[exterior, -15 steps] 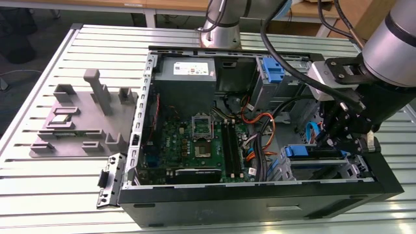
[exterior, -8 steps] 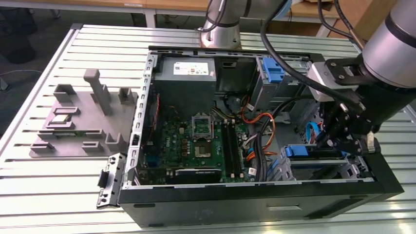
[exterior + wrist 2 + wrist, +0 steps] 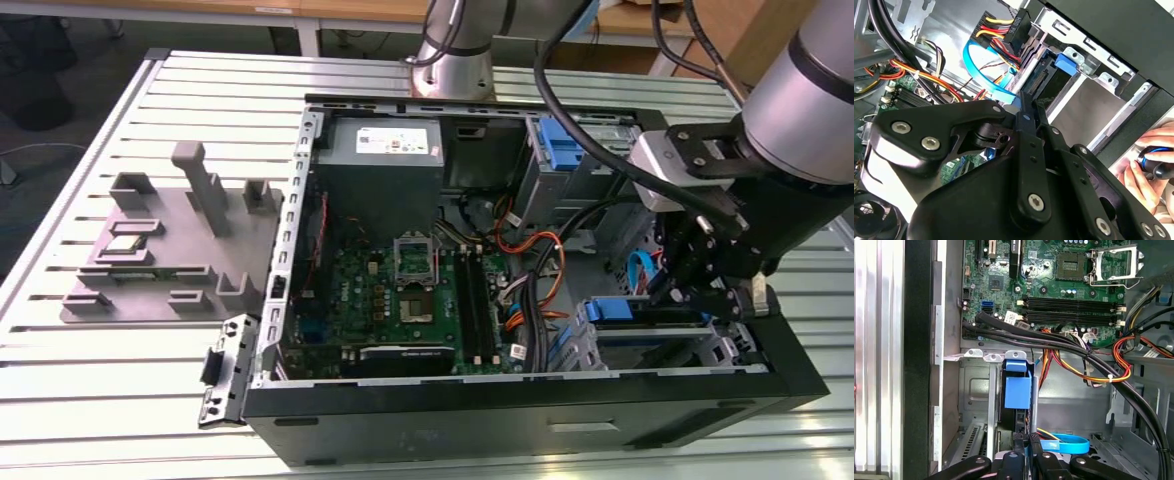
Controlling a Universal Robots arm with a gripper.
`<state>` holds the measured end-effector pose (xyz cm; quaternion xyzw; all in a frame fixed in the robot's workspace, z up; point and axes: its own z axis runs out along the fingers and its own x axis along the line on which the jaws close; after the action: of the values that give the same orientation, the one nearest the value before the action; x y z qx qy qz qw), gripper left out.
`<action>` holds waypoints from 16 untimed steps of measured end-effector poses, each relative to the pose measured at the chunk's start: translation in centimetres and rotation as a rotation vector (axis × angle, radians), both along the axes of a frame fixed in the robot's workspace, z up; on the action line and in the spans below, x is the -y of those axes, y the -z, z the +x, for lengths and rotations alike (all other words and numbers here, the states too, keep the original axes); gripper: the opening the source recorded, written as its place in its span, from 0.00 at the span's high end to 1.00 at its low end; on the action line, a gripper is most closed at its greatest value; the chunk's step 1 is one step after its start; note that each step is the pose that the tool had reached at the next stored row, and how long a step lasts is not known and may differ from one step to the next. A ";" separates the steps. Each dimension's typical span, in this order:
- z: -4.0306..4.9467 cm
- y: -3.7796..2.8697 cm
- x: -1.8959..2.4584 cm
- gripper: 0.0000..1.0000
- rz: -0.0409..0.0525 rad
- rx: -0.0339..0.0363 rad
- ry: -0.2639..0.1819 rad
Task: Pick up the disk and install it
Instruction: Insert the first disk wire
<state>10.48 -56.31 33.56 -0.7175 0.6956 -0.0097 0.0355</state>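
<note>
Disk [image 3: 1017,390] sits upright in drive cage [image 3: 974,390] at case [image 3: 534,420] corner, blue rail tab showing; I judge install nearly done, maybe final seating left. Gripper [image 3: 1026,442] just above disk edge, fingers drawn together; contact with disk unclear. Case also holds motherboard [image 3: 400,300], cable bundle [image 3: 1079,350], blue ribbon cable [image 3: 986,75].
</note>
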 end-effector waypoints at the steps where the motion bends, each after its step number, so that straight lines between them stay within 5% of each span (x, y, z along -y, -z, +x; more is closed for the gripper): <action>1: 0.00 0.01 0.00 0.84 0.0000 0.0000 0.000; 16: 0.00 0.54 0.00 0.84 0.0003 0.0000 0.000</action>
<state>10.48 -56.31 33.02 -0.7175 0.6956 -0.0096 0.0355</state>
